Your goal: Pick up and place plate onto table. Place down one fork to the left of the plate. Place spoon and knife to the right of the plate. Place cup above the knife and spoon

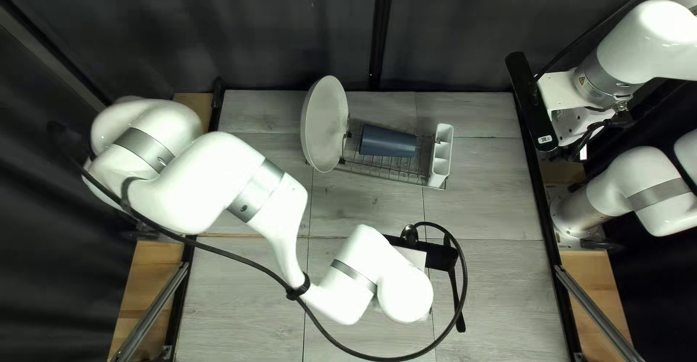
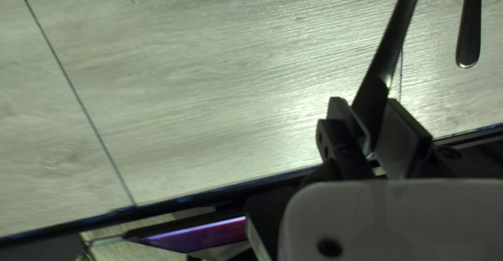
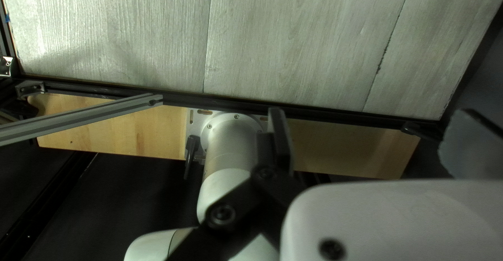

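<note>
Left arm [image 1: 210, 180]: smooth, rounded white segments with dull metal bands are reaching across the grey, wood-grained table [image 1: 239, 297]; a black cable [image 1: 254, 265] is looping around its wrist, covering part of the near side.
Plate [image 1: 324, 124]: a round, pale, matte disc is standing on edge at the rack's left end.
Rack [image 1: 392, 169]: thin wire is forming an open grid beneath the cup, its bars running between plate and caddy.
Cup [image 1: 388, 141]: a dark blue, slightly tapering cylinder is lying on its side in the rack.
Left gripper [image 1: 441, 258]: the black fingers [image 2: 403, 135] are pinching the dark handle of a utensil [image 2: 385, 57]; its slim neck is gleaming as it is slanting ahead, and its kind is impossible to tell.
Caddy [image 1: 441, 156]: a narrow white box with compartments is sitting at the rack's right end.
Second utensil [image 1: 460, 324]: a dark, glossy handle with a rounded end is lying on the table, right of the left gripper, apart from the pinched one; the arm is hiding some of this area.
Right gripper [image 1: 594, 132]: its fingers [image 3: 282, 140] are standing widely spread beyond the table's right edge, above the right arm's base [image 3: 230, 135], near pale, smooth wood [image 3: 346, 146].
Curtain [image 1: 290, 28]: dark, softly folded cloth is hanging behind the far edge.
</note>
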Tool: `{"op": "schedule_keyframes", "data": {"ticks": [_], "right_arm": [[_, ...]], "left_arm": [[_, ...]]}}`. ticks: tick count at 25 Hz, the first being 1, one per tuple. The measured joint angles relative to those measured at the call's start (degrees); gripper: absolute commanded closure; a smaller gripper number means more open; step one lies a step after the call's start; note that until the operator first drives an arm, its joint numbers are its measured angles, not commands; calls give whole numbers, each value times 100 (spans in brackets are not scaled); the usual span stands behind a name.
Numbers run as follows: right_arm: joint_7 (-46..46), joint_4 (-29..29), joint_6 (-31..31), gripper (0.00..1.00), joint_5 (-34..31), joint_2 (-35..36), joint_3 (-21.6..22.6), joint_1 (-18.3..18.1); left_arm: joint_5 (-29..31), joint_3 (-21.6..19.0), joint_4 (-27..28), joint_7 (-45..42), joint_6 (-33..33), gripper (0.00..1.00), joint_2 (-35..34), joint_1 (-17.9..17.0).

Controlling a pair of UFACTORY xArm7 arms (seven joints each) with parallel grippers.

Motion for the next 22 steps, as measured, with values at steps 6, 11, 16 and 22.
{"op": "schedule_keyframes", "data": {"ticks": [6,11,16,22], "right_arm": [[0,0,0,0,0,0,0,0],[0,0,0,0,0,0,0,0],[0,0,0,0,0,0,0,0],[0,0,0,0,0,0,0,0]], "left_arm": [[-26,153,917,-277,299,100,743,-108],[-96,200,1119,-414,155,100,1046,-66],[-161,203,1132,-544,-117,100,1202,-35],[-241,182,1275,-620,-470,100,1525,-3]]}}
